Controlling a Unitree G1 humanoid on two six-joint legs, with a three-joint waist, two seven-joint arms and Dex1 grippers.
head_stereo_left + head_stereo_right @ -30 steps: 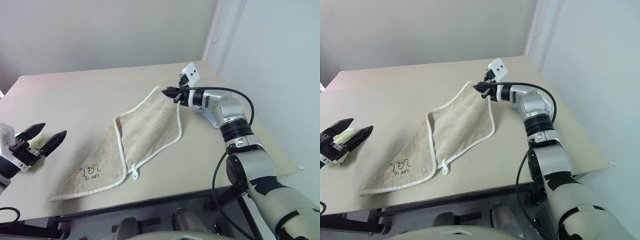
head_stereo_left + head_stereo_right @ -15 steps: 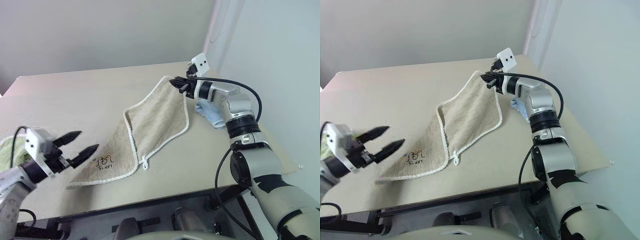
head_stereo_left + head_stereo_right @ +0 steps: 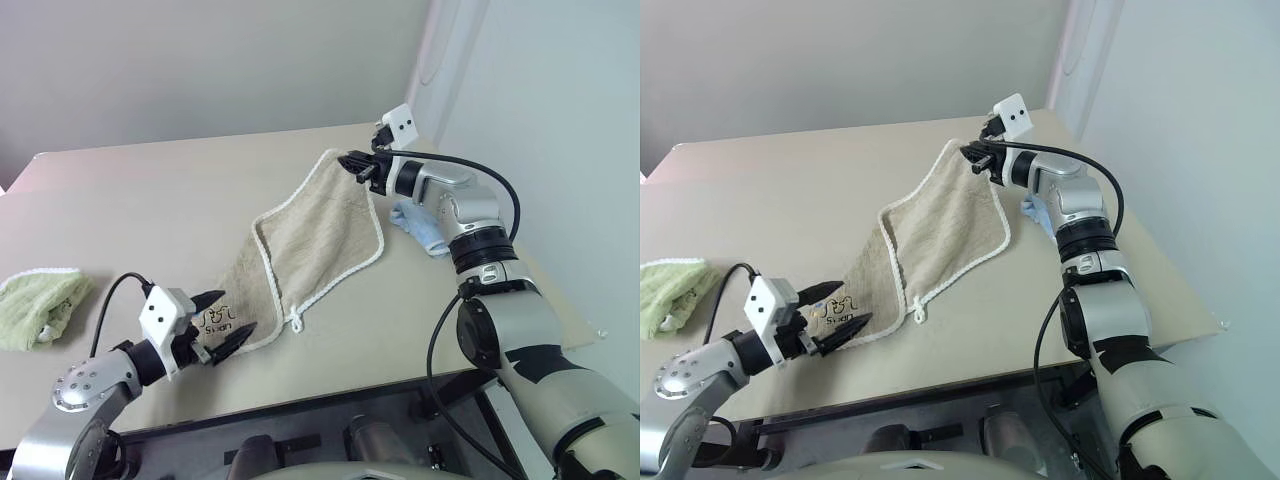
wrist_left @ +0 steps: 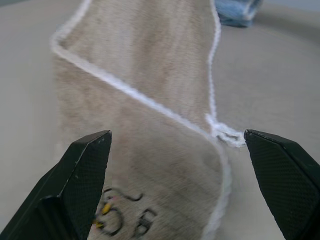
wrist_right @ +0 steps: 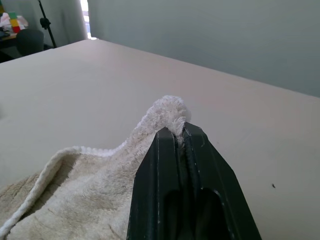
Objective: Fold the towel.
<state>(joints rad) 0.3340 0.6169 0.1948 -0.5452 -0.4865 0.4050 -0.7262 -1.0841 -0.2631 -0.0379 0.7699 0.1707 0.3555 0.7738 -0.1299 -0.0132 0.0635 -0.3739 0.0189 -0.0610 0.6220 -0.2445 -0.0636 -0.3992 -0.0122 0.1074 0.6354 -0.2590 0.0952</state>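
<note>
The beige towel [image 3: 310, 225] with white corded edging stretches across the table from its raised far corner down to its near logo corner. My right gripper [image 3: 347, 163] is shut on the far corner [image 5: 167, 107] and holds it above the table. My left gripper [image 3: 238, 310] stands open low over the near corner, one finger on each side of the towel's end. In the left wrist view the dark logo lettering [image 4: 122, 217] lies just ahead of that gripper [image 4: 177, 133], with the small white loop [image 4: 227, 135] near one fingertip.
A light green folded cloth [image 3: 40, 305] lies at the table's left side. A light blue folded cloth [image 3: 420, 225] sits under my right forearm. The table's front edge [image 3: 350, 385] runs just behind the left gripper.
My left gripper has swung right and down from the table's left side to the towel's logo corner, still open. The right gripper keeps its hold on the far corner.
</note>
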